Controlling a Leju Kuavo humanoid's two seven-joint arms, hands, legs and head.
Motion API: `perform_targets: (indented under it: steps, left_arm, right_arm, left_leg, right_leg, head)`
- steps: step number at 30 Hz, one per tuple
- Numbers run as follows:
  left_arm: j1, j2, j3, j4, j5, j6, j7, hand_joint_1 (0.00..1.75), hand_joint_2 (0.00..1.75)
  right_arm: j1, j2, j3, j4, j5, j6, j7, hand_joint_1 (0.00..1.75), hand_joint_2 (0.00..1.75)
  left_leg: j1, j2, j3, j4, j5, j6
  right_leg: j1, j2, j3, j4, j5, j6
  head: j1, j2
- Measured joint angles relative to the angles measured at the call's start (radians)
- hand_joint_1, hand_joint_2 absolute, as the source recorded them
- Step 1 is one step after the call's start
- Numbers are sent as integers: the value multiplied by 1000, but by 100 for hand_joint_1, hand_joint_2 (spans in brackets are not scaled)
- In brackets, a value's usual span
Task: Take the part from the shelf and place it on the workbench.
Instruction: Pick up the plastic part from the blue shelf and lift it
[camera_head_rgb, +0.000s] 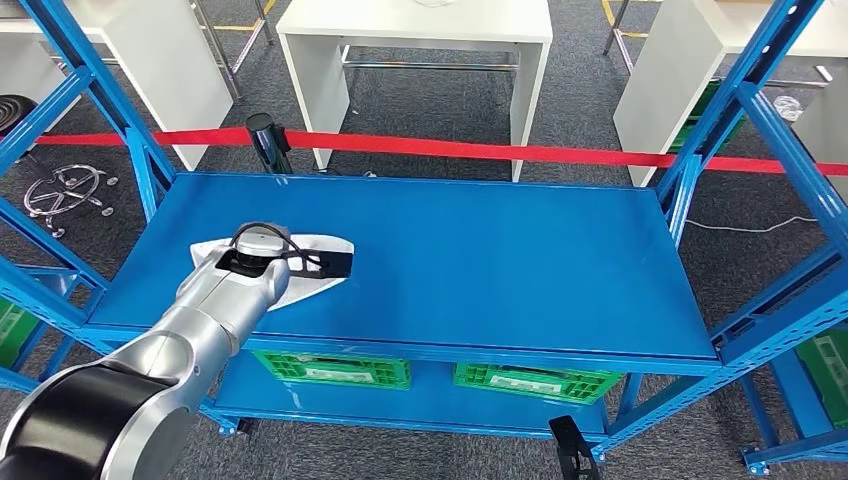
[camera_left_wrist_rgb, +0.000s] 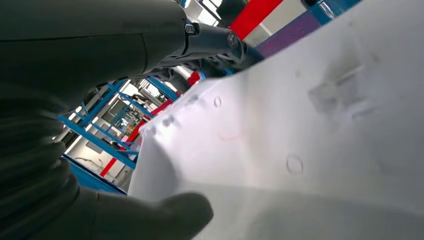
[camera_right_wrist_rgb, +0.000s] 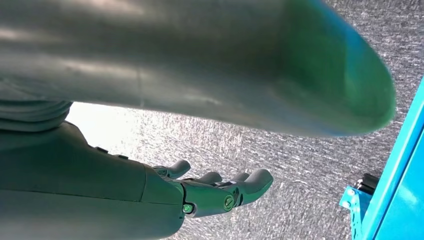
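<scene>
Left hand (camera_head_rgb: 262, 262) fingers (camera_left_wrist_rgb: 220, 42) close around the part (camera_head_rgb: 322, 262), which lies on the shelf (camera_head_rgb: 480, 250); carrying remains. Right hand (camera_right_wrist_rgb: 220, 192) hangs empty, fingers apart.

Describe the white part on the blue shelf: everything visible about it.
The white part is a shallow, tray-like shell with a pale, smooth, matte surface and rounded corners, lying on the left half of the blue shelf top. The black left hand shows near its right end. The left wrist view shows its surface close up, with small round marks, shallow dimples and a bent edge. The left hand lies over its middle and right portion, thumb and fingers on either side of it; whether it is lifted cannot be told.
</scene>
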Motion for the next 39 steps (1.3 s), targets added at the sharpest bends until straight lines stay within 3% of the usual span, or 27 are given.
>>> perform_targets:
  steps: [30, 39]
  left_arm:
    - [-6, 0, 3, -3, 11, 32, -16, 175, 175]
    - [-19, -2, 161, -7, 232, 59, -89, 175, 175]
  right_arm:
    - [-13, 0, 0, 0, 10, -1, -4, 0, 0]
    - [-20, 0, 0, 0, 27, 19, 9, 0, 0]
  left_leg:
    - [0, -1, 2, 0, 0, 0]
    - [0, -1, 2, 0, 0, 0]
  right_leg:
    - [0, -1, 2, 0, 0, 1]
    - [0, -1, 2, 0, 0, 1]
  head:
    - [0, 0]
    - [0, 0]
